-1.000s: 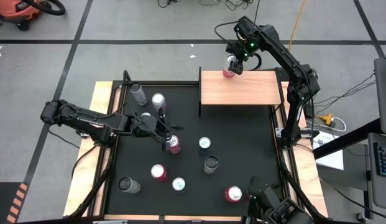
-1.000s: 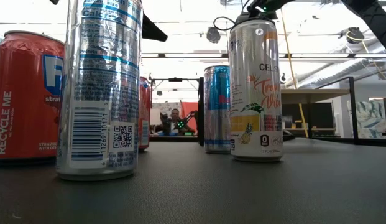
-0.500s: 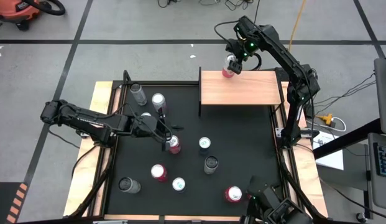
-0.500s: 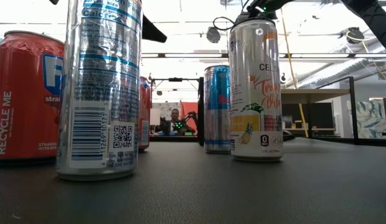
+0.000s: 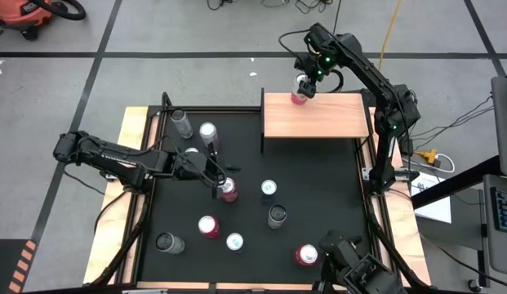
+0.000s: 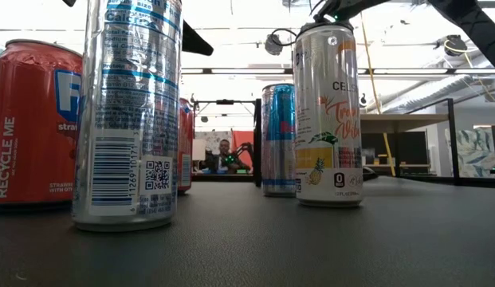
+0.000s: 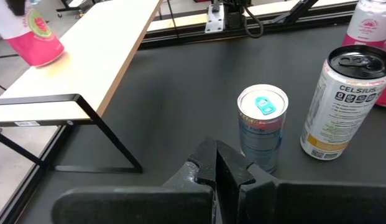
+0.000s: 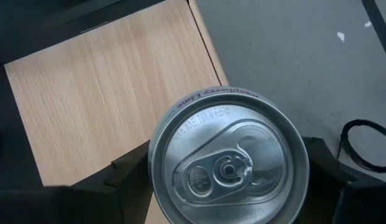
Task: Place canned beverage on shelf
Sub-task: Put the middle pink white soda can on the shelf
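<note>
Pink can [image 5: 300, 88] sits in the right gripper [image 5: 304, 84] at the far left corner of the shelf [image 5: 317, 116]; the fingers clasp its sides, and whether it touches the board I cannot tell. The left gripper [image 5: 221, 181], fingers pressed together in its wrist view, hovers mid-table just beside a red can [image 5: 229, 190]. Other cans stand scattered on the black table [image 5: 318, 196].

- You cannot see the right gripper's fingertips [image 8: 127, 168]: the pink can's [image 8: 229, 154] silver top covers the gap between the jaws.
- The shelf [image 8: 99, 93] under that can is hidden by the can itself.
- The left gripper [image 7: 215, 163] hides the blue-tabbed can's [image 7: 261, 127] base, just ahead of its closed jaws.
</note>
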You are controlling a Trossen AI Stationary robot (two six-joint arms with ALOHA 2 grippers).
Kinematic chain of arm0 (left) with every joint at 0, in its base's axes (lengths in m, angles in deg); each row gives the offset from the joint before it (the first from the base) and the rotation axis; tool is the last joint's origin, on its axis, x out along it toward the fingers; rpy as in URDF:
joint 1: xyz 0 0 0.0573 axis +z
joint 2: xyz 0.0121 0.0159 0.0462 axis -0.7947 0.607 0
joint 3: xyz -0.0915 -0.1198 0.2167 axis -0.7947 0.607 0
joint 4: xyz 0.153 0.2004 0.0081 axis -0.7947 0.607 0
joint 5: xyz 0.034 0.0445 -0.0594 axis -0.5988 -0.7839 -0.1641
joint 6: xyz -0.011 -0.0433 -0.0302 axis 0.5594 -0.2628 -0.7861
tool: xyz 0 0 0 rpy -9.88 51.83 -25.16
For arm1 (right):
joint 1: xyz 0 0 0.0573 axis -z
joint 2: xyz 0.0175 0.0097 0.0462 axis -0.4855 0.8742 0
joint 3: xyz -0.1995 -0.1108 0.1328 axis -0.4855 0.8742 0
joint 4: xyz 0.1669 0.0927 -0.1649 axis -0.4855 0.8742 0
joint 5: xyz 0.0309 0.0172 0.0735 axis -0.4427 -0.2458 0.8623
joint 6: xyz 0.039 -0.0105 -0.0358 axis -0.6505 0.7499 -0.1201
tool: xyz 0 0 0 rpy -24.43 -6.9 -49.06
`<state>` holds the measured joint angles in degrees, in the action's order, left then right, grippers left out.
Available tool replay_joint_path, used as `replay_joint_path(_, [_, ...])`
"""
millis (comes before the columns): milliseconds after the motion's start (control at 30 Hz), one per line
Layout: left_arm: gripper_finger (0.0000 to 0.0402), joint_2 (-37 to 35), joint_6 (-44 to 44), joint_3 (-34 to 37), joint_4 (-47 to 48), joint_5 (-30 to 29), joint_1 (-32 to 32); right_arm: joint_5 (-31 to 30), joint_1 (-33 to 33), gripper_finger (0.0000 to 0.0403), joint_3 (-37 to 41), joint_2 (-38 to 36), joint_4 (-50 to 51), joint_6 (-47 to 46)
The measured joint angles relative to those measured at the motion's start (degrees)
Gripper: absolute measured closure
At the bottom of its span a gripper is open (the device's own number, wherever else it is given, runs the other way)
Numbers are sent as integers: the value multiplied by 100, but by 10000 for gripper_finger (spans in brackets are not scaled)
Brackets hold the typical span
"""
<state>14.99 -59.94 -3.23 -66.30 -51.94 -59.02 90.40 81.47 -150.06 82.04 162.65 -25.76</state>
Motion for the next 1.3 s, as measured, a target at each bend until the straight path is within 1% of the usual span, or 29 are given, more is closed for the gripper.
replay_joint_path(433, [402, 0, 2, 0, 42, 70, 0, -67, 18, 130, 6, -87, 169, 268])
replay_joint_path(700, [402, 0, -1, 0, 37, 69, 0, -67, 37, 130, 8, -87, 102, 255])
replay_joint_path(1000, [402, 0, -1, 0, 37, 68, 0, -64, 37, 100, 10, -94, 26, 219])
replay_joint_path(1300, [402, 0, -16, 0, 114, 124, 0, -58, 37, 95, 10, -98, 5, 191])
